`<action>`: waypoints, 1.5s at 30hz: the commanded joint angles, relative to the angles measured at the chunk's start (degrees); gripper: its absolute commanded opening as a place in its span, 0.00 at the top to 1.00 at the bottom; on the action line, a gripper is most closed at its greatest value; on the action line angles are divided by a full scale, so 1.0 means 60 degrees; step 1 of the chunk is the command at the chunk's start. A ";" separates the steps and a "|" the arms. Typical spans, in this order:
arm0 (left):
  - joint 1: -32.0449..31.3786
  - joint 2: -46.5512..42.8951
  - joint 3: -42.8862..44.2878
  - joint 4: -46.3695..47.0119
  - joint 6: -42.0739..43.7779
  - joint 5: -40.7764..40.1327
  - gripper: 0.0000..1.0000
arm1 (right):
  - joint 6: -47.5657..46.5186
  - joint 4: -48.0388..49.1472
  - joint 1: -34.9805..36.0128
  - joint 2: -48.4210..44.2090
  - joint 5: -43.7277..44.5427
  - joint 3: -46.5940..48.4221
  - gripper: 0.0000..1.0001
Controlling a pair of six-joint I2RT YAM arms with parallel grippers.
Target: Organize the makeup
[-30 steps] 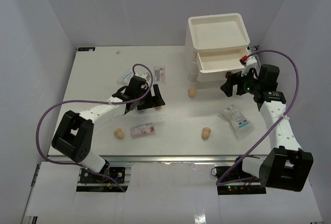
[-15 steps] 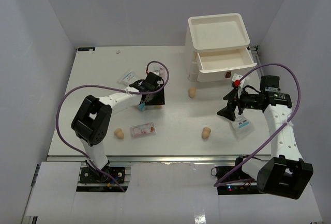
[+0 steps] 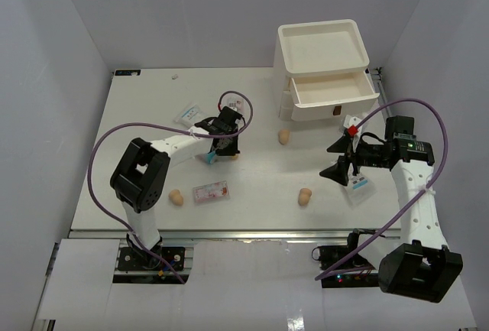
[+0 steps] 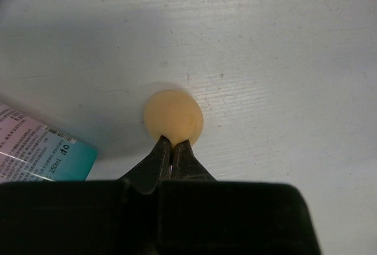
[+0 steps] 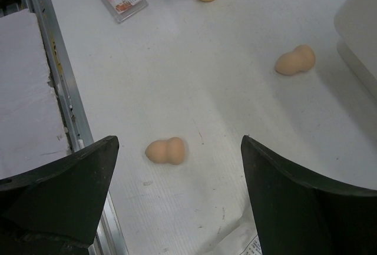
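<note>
1. Top: left gripper is down left of the table's centre. Right gripper is spread, by a packet near the right edge.
2. Left wrist: fingers pressed together, tips touching tan sponge; tube just beside.
3. Right wrist: jaws wide, second sponge below, near the table's near edge.

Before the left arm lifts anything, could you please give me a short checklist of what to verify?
1. Left pincer closed: ok; its fingers meet at the edge of the tan sponge.
2. Sponge actually pinched: cannot tell; only the fingertips overlap its rim.
3. Pink tube with teal cap out of the way: ok; it lies beside the sponge, not touching.
4. Top drawer of the white box open: ok; pulled out.
5. Right pincer clear of the left arm: ok; open, well apart, with another sponge in its view.
</note>
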 commanded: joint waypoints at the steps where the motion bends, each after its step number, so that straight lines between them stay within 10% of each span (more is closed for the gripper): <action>1: -0.0048 -0.1214 0.0150 0.0132 0.0042 0.0296 1.00 | -0.0150 -0.0241 -0.0017 -0.0435 -0.0213 0.0189 0.09; 14: -0.0546 -0.2615 0.3022 0.0787 0.0701 0.3045 1.00 | -0.0768 -0.0508 -0.0017 -0.0536 -0.0714 -0.0079 0.09; 40: -0.1695 0.3470 1.0533 0.1616 0.1347 0.2297 1.00 | -0.0403 -0.0048 -0.0017 -0.0570 -0.0437 -0.0346 0.09; 45: -0.1769 0.3490 1.0353 0.1498 0.1419 0.2003 0.82 | -0.0236 0.0250 -0.0017 -0.0555 -0.0350 -0.0420 0.07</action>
